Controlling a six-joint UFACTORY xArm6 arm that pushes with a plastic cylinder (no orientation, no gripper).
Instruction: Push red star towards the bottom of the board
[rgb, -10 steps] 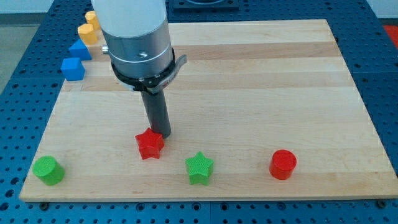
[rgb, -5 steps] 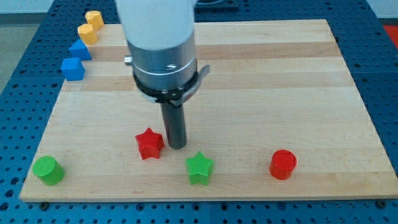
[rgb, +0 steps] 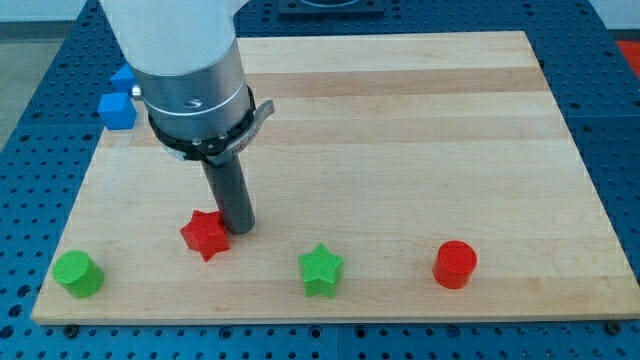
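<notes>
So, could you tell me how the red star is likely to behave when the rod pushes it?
The red star lies low and flat, so it will probably slide, not tip. My tip sits off-centre at its right, so its points may make it spin. It looks small, rigid, likely light.

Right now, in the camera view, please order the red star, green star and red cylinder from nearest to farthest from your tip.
From my tip:
1. Red star, beside it on the view's left.
2. Green star, toward the view's lower right.
3. Red cylinder, far on the view's right.

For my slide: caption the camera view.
My tip beside the red star, on its right, near the board's bottom.
</notes>
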